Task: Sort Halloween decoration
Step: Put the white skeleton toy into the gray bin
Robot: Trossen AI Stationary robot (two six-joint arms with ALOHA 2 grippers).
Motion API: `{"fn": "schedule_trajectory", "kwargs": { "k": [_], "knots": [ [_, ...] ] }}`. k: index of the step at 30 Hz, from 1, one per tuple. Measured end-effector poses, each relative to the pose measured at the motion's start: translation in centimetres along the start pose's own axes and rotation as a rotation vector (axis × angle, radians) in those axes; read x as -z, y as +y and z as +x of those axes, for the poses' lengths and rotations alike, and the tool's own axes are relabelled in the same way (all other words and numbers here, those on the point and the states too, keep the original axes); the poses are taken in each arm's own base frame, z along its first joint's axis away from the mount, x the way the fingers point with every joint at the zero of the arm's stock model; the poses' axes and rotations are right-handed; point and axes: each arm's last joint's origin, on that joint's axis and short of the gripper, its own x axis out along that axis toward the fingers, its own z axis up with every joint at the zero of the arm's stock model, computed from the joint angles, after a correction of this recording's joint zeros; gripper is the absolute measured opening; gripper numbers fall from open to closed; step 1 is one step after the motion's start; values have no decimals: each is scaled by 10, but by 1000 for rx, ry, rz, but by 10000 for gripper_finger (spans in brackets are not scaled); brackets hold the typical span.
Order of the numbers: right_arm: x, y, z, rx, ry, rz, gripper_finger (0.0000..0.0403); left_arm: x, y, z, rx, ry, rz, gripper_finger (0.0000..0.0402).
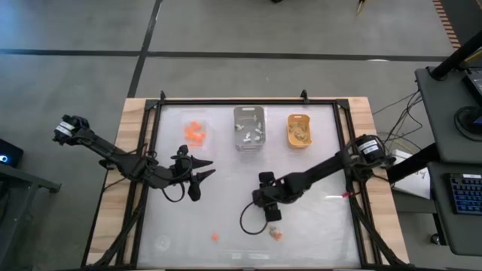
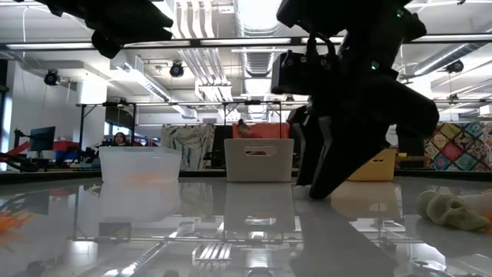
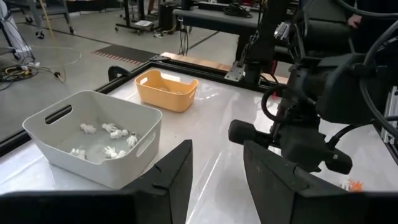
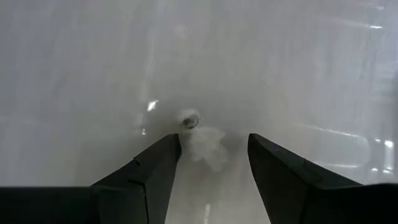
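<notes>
Sorting of small Halloween trinkets into three trays along the far edge of the table [image 1: 173, 226]. The right gripper [image 4: 213, 163] is lowered to the surface near mid-table with its jaws partly open and empty; a pale trinket [image 4: 200, 138] lies on the table in the gap between its fingertips, nearer one finger than the other. The left gripper [image 3: 216, 177] hangs above the table to the left of centre, its jaws partly open with nothing between them, waiting. The clear tray [image 1: 195, 134] holds orange pieces, the grey tray [image 1: 249, 127] white ones, and the yellow tray [image 1: 300, 131] tan ones. Unsorted pieces remain on the near part of the table: an orange trinket [image 1: 215, 236], a second orange piece [image 1: 276, 235] just in front of the right gripper, and a greenish-white skull [image 2: 453, 210] seen at table level. For a sound pick, the right gripper should probably be shifted slightly so that the pale trinket sits centred between the fingers, with the fingertips kept low against the table, and then closed slowly; so small and light a piece is likely to be flicked aside by an off-centre finger. By its colour it most likely belongs in the grey tray.
</notes>
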Motion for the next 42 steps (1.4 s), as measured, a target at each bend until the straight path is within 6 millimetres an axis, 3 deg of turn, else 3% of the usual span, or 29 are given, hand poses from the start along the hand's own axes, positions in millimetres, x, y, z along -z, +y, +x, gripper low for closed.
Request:
{"fn": "schedule_trajectory", "kwargs": {
  "k": [6,20,29,35,42],
  "knots": [
    [0,-3,8,-11,4,12,184,0,0,0,0,1,1,126],
    [-3,-6,2,-46,-16,22,57,1,0,0,-1,3,3,126],
    [-7,-10,-10,-34,-60,29,41,2,1,0,-2,4,5,126],
    [-23,-35,-31,-6,-151,91,40,2,0,0,-1,4,3,126],
    [-38,-96,-61,73,-261,229,40,2,0,0,0,4,1,126]
  ]
}}
